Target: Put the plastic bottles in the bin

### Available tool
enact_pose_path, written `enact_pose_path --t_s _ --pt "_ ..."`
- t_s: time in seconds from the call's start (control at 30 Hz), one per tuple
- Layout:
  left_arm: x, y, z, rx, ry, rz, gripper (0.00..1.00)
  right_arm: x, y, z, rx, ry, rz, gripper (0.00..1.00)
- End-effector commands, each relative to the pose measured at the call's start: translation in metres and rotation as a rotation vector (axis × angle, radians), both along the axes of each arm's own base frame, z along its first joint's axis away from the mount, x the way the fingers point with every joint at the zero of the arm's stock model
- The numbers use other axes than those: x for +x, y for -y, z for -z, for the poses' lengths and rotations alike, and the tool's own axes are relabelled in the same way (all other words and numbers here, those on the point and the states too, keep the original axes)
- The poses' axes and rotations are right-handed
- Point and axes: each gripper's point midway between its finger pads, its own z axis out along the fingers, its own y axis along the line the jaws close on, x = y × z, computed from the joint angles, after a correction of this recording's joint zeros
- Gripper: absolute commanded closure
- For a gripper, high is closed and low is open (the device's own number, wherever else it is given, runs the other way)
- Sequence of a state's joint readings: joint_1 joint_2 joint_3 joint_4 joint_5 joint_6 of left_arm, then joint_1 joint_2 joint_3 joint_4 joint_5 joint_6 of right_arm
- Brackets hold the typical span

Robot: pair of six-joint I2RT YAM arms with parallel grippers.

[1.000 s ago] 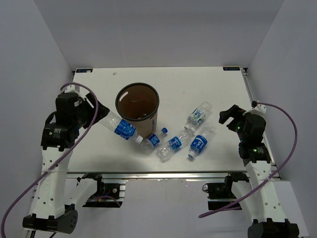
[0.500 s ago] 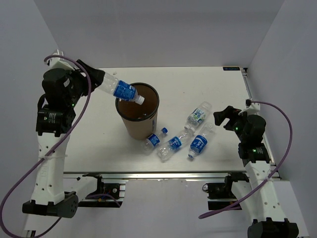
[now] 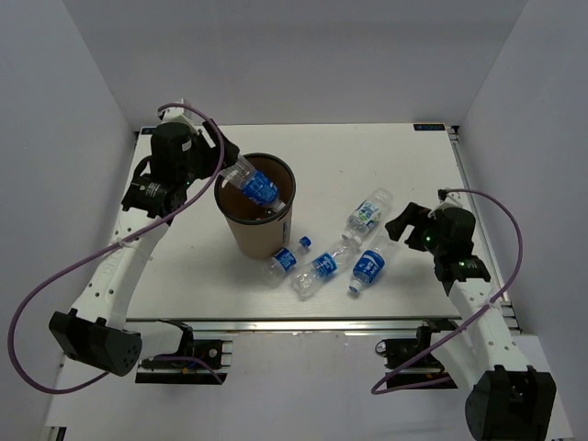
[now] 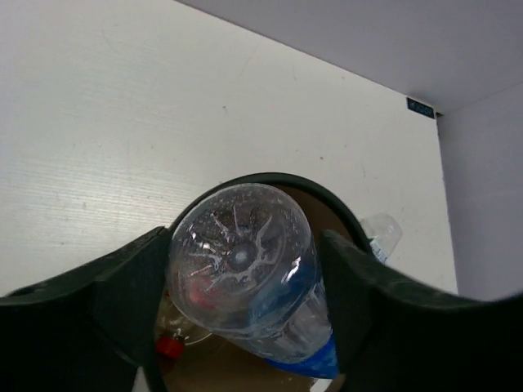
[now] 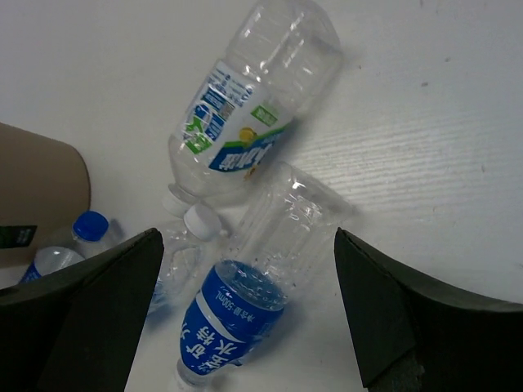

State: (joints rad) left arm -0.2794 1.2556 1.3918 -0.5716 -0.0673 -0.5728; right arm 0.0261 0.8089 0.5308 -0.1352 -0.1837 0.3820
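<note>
**Stock entry: two claws, five bottles, one bin**

Left claw (image 3: 230,171): letting go of the base end of the held bottle (image 3: 256,186). The bottle tilts cap-down across the 10 o'clock rim into the mouth of the bin (image 3: 268,241).

Right claw (image 3: 401,224): released, fingers spread, grasping nothing, at the 3 o'clock side of the bench (image 3: 184,276).

Loose stock lies flat on the bench, from 3 to 5 o'clock of the bin:
- far bottle (image 3: 367,212)
- right bottle (image 3: 368,264)
- middle bottle (image 3: 320,268)
- bin-side bottle (image 3: 287,258), just beside the bin's foot
</note>
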Motion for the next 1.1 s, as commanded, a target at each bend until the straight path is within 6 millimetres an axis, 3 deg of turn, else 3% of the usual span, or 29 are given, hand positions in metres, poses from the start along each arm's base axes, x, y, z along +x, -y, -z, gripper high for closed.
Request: enact_pose_path --t_s 0.0,0.03,0.17,0.37,0.5,0.6,0.67,0.73,0.83,0.9,0.93,0.97,1.0,1.07 --pt "0.0 -0.001 -0.046 0.011 0.148 -0.023 0.13 -0.008 -0.002 0.029 -0.001 -0.109 0.029 0.11" --pt "0.0 -0.001 -0.046 0.017 0.148 -0.025 0.02 -0.006 0.002 0.039 -0.022 -0.144 0.065 0.11" --pt "0.002 -0.008 -0.047 0.038 0.145 -0.065 0.02 -0.002 -0.011 0.059 -0.048 -0.205 0.069 0.11" --pt "-0.004 -0.032 -0.063 0.067 0.182 -0.179 0.02 0.007 0.005 0.085 -0.12 -0.304 0.215 0.11" --pt "-0.014 -0.057 -0.07 0.075 0.202 -0.302 0.02 0.009 0.003 0.099 -0.096 -0.321 0.238 0.12" --pt "-0.024 -0.088 -0.046 0.081 0.154 -0.491 0.02 0.01 -0.003 0.107 -0.066 -0.312 0.22 0.27" --pt "-0.028 -0.092 -0.014 0.063 0.1 -0.538 0.02 0.013 -0.003 0.104 -0.059 -0.308 0.23 0.42" --pt "-0.033 -0.087 -0.003 0.039 0.088 -0.512 0.02 0.012 0.007 0.096 -0.093 -0.287 0.266 0.53" --pt "-0.049 -0.1 0.016 0.053 0.034 -0.574 0.02 0.012 0.019 0.061 -0.128 -0.202 0.302 0.62" --pt "-0.057 -0.106 0.023 0.056 0.018 -0.603 0.02 0.02 0.016 0.009 -0.109 -0.05 0.264 0.65" --pt "-0.063 -0.106 0.018 0.036 0.037 -0.601 0.02 0.022 0.003 -0.013 -0.079 0.011 0.188 0.65" --pt "-0.066 -0.106 0.019 0.027 0.044 -0.594 0.02 0.027 -0.01 -0.054 -0.058 0.113 0.116 0.66" --pt "-0.068 -0.102 0.028 0.026 0.032 -0.562 0.02 0.025 -0.019 -0.082 -0.067 0.195 0.046 0.67" --pt "-0.078 -0.105 0.024 0.023 0.051 -0.558 0.02 0.017 -0.065 -0.141 -0.019 0.381 -0.169 0.7"
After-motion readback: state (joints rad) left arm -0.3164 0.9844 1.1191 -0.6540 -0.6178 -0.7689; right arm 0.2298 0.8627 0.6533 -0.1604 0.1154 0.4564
